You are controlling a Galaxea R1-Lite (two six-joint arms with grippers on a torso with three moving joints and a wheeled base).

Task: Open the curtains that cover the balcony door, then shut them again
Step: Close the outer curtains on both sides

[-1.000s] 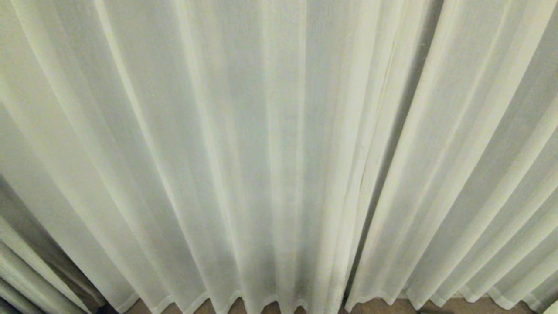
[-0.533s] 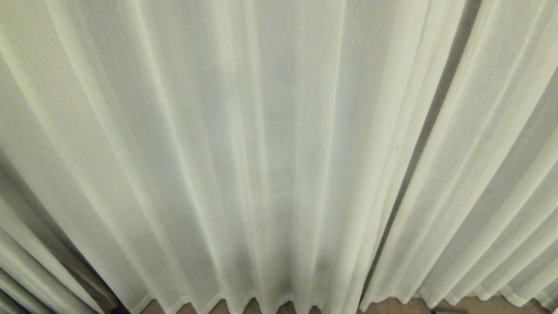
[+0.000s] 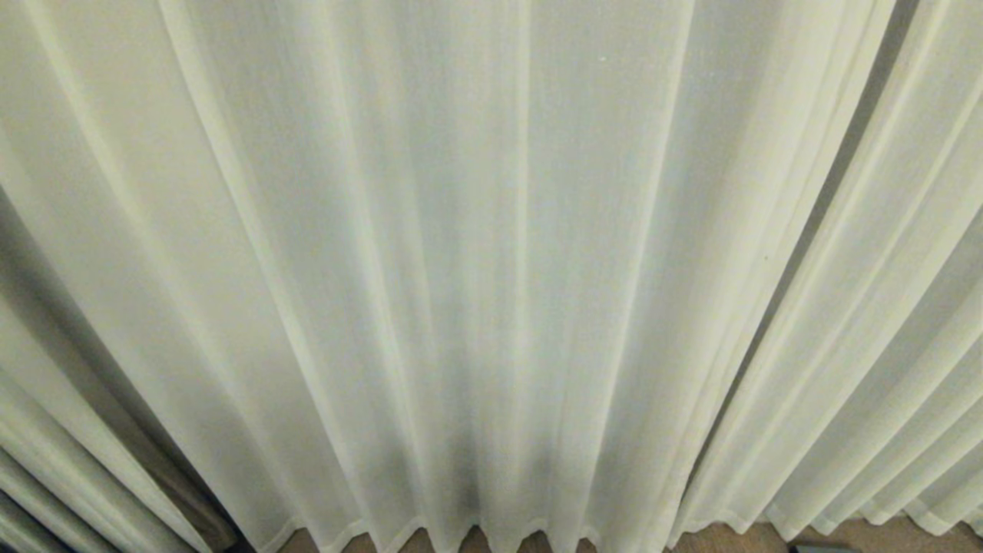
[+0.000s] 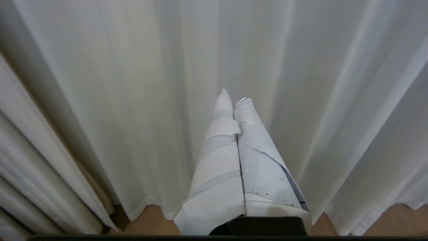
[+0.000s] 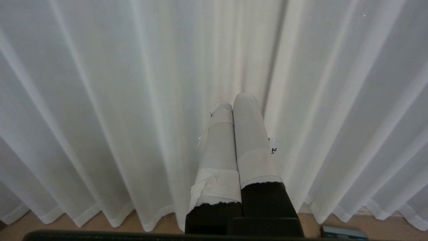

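The curtains (image 3: pixel 461 269) fill the whole head view, drawn fully across so that the balcony door behind them is hidden; they hang in long vertical pleats, the wavy hem just clear of the brown floor (image 3: pixel 722 536), which suits thin cloth hung from above. The landmark is the dark seam (image 3: pixel 814 223) where the two panels meet, running up the right side of the head view; the wider panel lies to the left of it, the narrower to the right, and this parting is likely where the opening must begin. The left gripper (image 4: pixel 233 95), tape-wrapped with its fingers pressed together and empty, points at the cloth left of the seam; the right gripper (image 5: pixel 234 102), likewise clamped on nothing, points close beside the seam (image 5: pixel 276 67); neither touches fabric, so opening looks not yet begun.
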